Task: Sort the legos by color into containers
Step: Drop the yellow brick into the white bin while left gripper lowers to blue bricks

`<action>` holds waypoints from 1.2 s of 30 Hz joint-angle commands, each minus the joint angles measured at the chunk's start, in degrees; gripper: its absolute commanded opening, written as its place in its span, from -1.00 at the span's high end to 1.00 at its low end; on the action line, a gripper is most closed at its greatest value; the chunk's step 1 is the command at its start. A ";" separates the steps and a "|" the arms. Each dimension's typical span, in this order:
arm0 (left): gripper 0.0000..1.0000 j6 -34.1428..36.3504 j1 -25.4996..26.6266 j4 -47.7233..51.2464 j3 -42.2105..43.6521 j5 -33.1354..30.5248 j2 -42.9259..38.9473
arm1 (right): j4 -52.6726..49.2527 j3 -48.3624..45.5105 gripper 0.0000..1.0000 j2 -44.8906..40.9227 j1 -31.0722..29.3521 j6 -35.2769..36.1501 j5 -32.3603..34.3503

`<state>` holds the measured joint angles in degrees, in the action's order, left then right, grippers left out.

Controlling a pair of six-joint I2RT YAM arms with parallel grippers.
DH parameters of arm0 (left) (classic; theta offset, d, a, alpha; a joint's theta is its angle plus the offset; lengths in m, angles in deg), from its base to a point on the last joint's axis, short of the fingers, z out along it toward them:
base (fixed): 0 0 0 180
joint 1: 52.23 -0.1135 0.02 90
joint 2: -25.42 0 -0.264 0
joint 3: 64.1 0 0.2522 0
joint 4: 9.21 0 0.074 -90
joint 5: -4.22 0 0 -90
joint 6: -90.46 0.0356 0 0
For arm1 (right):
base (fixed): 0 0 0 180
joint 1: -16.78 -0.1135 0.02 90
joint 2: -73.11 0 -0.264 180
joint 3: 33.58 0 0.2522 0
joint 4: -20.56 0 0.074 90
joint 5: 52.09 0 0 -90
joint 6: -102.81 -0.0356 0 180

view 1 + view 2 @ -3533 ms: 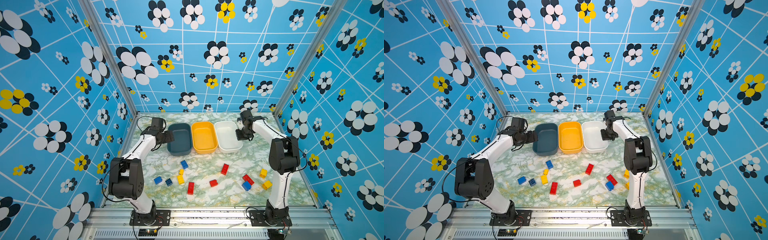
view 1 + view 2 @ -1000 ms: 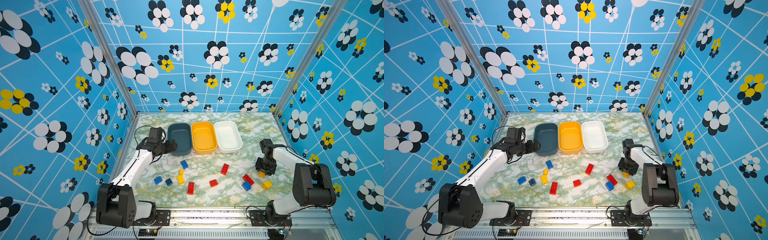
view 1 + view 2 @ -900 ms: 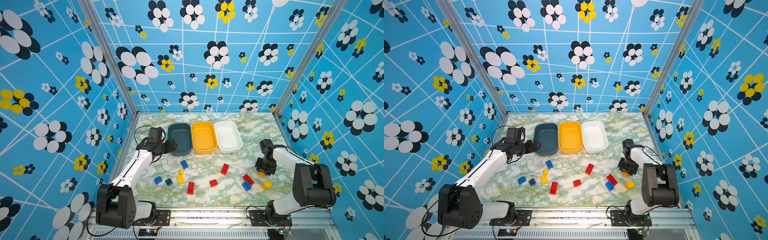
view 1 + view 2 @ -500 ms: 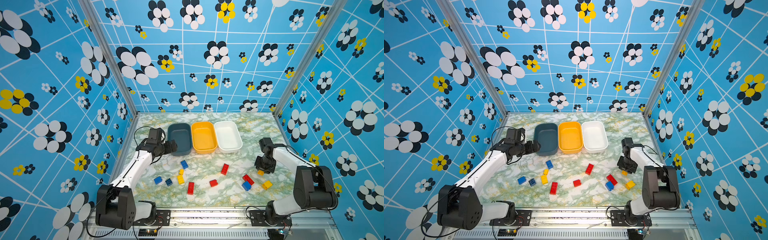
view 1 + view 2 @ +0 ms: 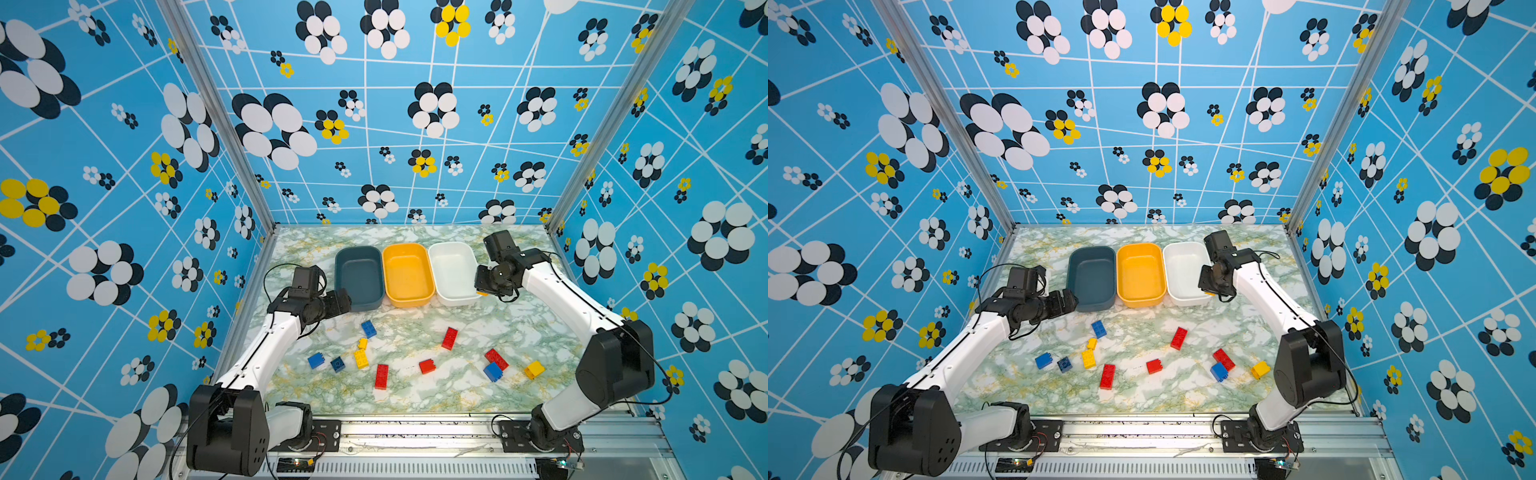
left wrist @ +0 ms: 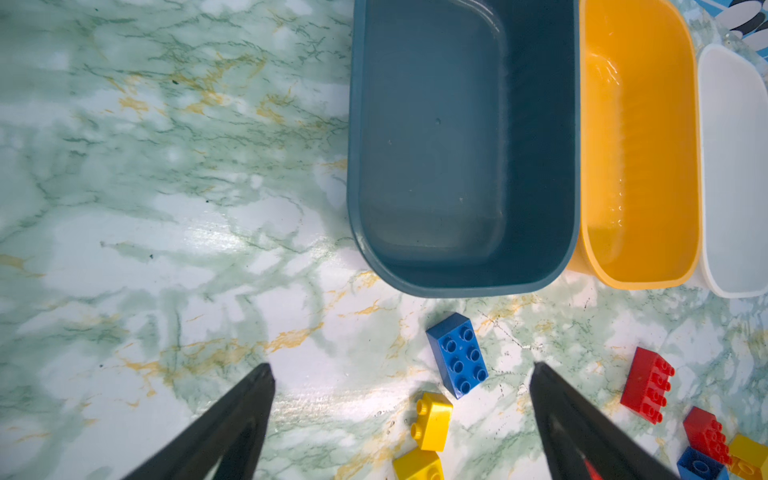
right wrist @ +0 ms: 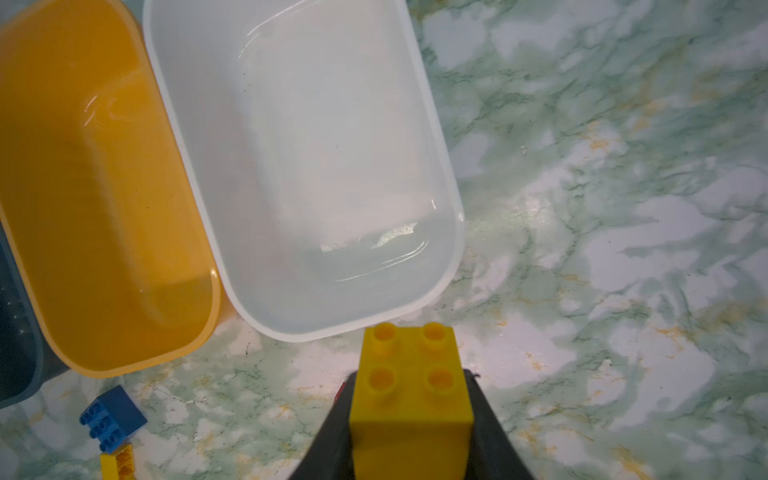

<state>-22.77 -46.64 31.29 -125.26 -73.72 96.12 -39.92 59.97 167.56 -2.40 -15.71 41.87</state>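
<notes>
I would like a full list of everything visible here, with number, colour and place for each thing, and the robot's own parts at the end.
teal tub: 1, dark teal, far part of table, leftmost in the row, empty
orange-yellow tub: 1, middle of the row, empty
white tub: 1, rightmost, empty
blue bricks: 4, loose on table before the tubs
red bricks: 4, loose on table
yellow bricks: 3, loose on table
held yellow brick: 1, in right end effector
table: 1, green-white marble
walls: blue, flowered
left end effector: black, open, near teal tub
right end effector: black, shut on the brick, beside white tub
</notes>
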 commanded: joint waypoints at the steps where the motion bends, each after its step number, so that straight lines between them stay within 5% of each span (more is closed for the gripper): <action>1: -0.94 -1.15 -0.51 1.69 2.00 -0.10 -1.93 | -0.77 3.89 0.67 4.84 -2.11 1.01 -0.21; 19: -0.91 -6.09 -0.57 11.72 7.05 -8.26 -7.41 | -4.69 20.53 0.56 24.62 -3.87 2.93 0.06; 30: -0.88 -11.62 -0.70 17.66 7.28 -9.60 -8.05 | -4.87 21.20 -0.07 24.88 -3.87 2.66 -0.07; 36: -0.82 -13.85 -0.73 20.76 7.29 -10.88 -9.44 | -5.10 20.71 -0.15 23.04 -3.96 2.83 -0.10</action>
<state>-34.53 -46.97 48.38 -118.29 -82.82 88.05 -43.00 79.88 192.56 -6.07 -13.06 41.46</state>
